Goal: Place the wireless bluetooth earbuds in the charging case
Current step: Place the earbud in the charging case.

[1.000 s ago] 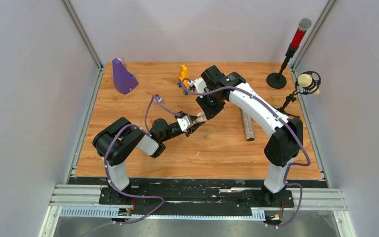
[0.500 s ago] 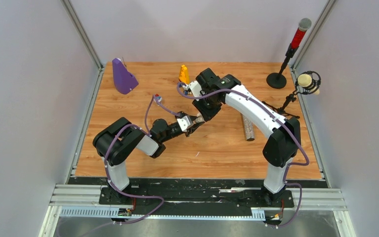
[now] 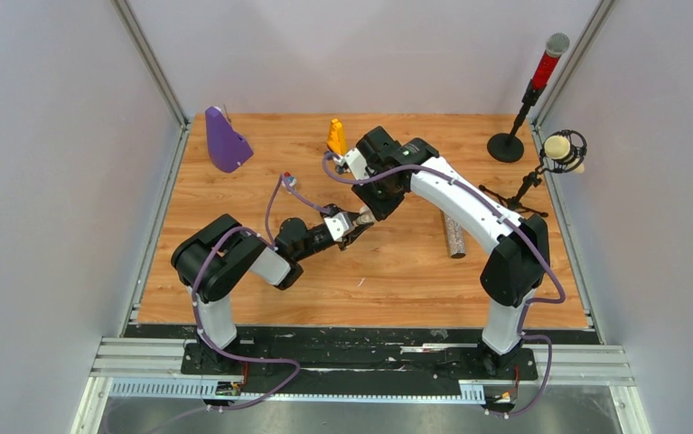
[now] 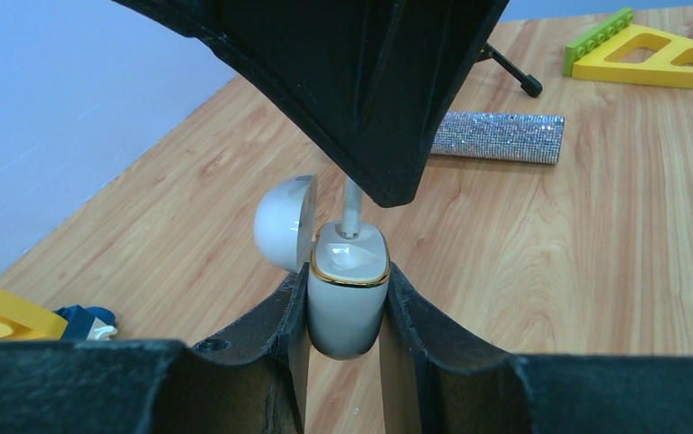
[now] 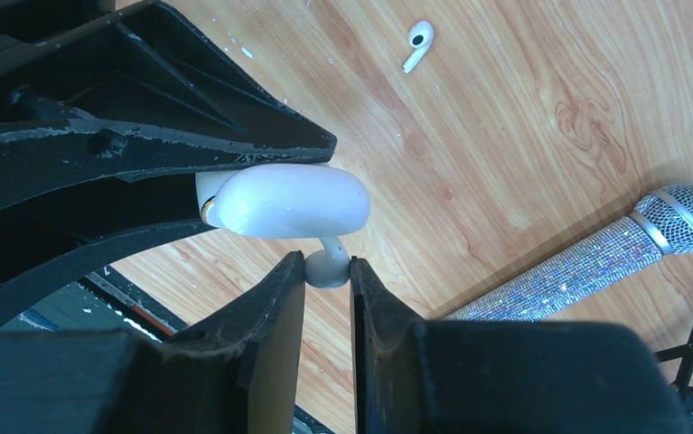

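Near edge: both arm bases, arms reaching in to meet around the middle of the worktop (image 3: pixel 234 199). Left gripper (image 4: pixel 347 303) is narrow, clamped on the flanks of the white charging case (image 4: pixel 349 316), gold-rimmed mouth up, lid (image 4: pixel 285 221) swung open to one side. Right gripper (image 5: pixel 327 271) sits just above it, pinched on the head of a white earbud (image 5: pixel 327 268) with the stem aimed at the case mouth. Step in hand, as I judge it: seating this bud. To do it well, keep the stem in line with its well, go straight down and slow, hold the case dead steady, keep the fingers off the lid, and let go only once the head sits flush. The left wrist view shows the stem meeting the case face and the lid standing open, but the right finger hides the bud's head; whether the stem is in the well or only at its lip I cannot tell. The right wrist view shows the pinch itself and a second earbud (image 5: pixel 417 41) loose on the wood beyond. The overhead shows neither bud, only the wrists close together. Farther: a glitter microphone (image 3: pixel 452 231) lying right of centre, a yellow toy (image 3: pixel 335 136) by the far edge, a purple block (image 3: pixel 225 140) at the far-left corner.
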